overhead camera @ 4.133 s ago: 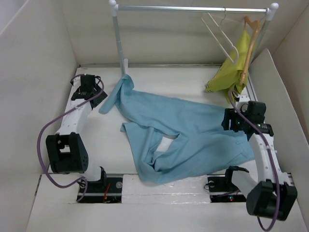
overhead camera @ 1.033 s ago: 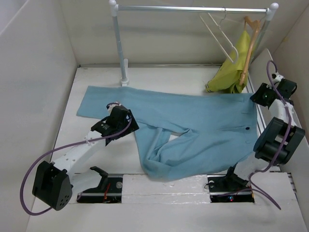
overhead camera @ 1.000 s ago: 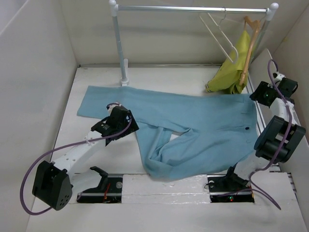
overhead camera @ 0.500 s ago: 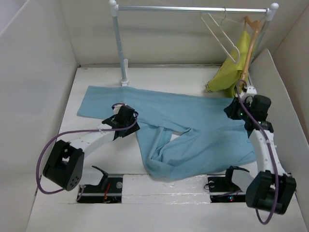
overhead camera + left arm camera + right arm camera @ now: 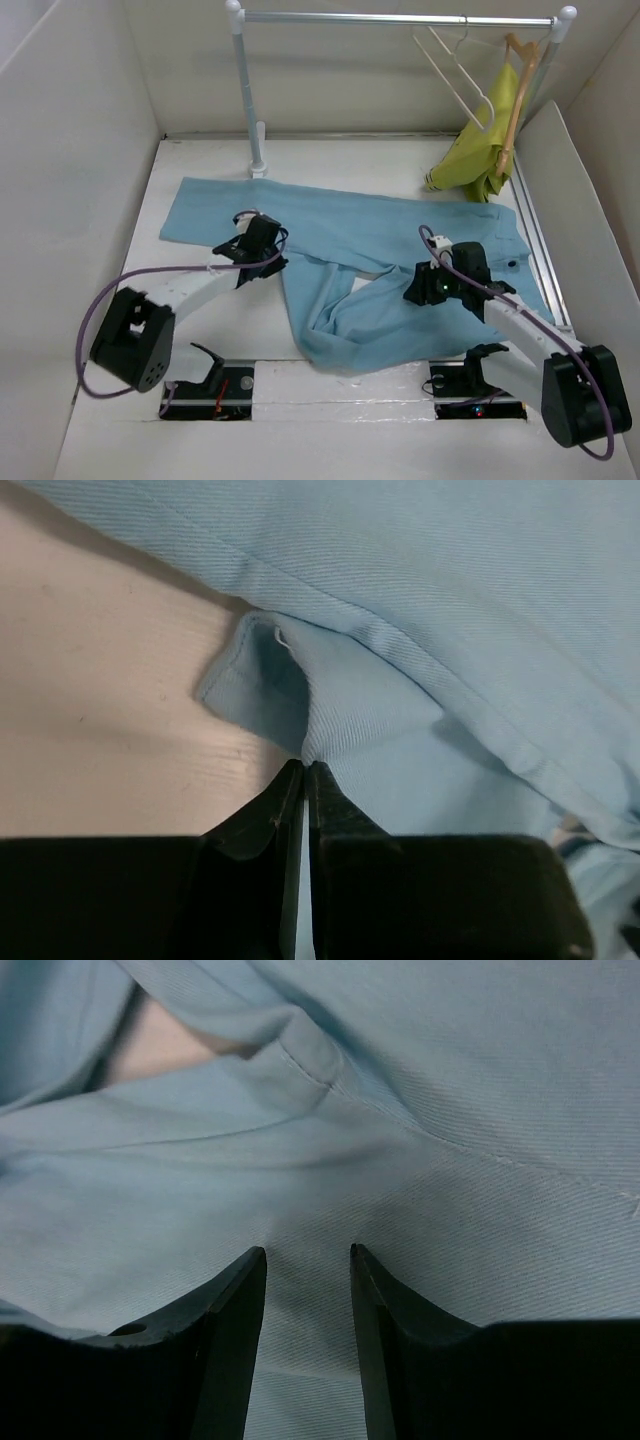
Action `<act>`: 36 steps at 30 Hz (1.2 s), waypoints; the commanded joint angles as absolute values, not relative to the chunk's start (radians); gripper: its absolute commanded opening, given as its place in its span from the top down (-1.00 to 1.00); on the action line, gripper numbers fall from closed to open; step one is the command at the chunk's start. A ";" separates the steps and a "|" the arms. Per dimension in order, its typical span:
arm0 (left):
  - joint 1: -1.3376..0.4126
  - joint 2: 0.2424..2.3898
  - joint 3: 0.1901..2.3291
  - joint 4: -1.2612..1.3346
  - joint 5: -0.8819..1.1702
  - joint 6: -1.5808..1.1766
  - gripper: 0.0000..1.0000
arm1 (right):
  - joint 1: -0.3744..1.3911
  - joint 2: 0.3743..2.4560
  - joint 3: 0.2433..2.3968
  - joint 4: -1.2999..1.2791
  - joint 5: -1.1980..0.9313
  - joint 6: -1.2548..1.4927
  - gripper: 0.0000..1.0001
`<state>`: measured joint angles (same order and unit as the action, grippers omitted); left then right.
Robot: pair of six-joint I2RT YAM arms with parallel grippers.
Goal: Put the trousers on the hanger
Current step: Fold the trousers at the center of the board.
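Note:
The light blue trousers lie spread over the white table, one leg stretched to the left and the other folded toward the front. My left gripper rests at the lower edge of the stretched leg. In the left wrist view its jaws are shut on a pinched fold of the trousers. My right gripper hovers over the cloth near the crotch. The right wrist view shows it open just above the trousers, gripping nothing. The cream-white hanger hangs on the rail at the back right.
A metal rail on a white post spans the back. A tan wooden hanger on it carries a yellow-green garment. White walls enclose the table on the left, back and right.
My left gripper has shut on the edge of the trousers leg. My right arm swung from the far right edge to the middle of the trousers, and its jaws narrowed.

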<state>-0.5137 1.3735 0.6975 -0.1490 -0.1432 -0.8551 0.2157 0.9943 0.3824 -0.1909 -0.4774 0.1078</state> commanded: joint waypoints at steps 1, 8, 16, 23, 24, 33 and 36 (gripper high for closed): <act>-0.517 1.150 0.830 -0.303 -0.215 -0.880 1.00 | 0.219 1.053 0.394 -0.083 -0.460 0.109 0.10; -0.517 0.759 0.942 -0.664 -0.371 -1.040 1.00 | 0.184 1.111 0.472 -0.161 -0.445 0.012 0.07; -0.517 0.516 0.946 -0.913 -0.633 -1.209 1.00 | 0.127 1.163 0.474 -0.184 -0.475 -0.066 0.05; -0.517 0.658 1.014 -0.954 -0.801 -1.211 1.00 | 0.074 1.190 0.495 -0.218 -0.511 -0.109 0.06; -0.517 0.666 1.011 -1.006 -0.819 -1.324 1.00 | 0.074 1.181 0.499 -0.230 -0.514 -0.113 0.05; -0.517 0.618 1.232 -0.816 -0.986 -1.068 1.00 | 0.022 1.063 0.552 -0.382 -0.494 -0.160 -0.29; -0.517 0.618 1.213 -0.750 -0.919 -1.032 1.00 | -0.012 1.017 0.592 -0.474 -0.492 -0.160 -0.41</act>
<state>-0.5171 0.6117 1.2201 -0.8574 -0.8677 -1.0805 0.0151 1.0592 0.5285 -0.3855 -0.4938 -0.1368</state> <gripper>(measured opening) 0.006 0.698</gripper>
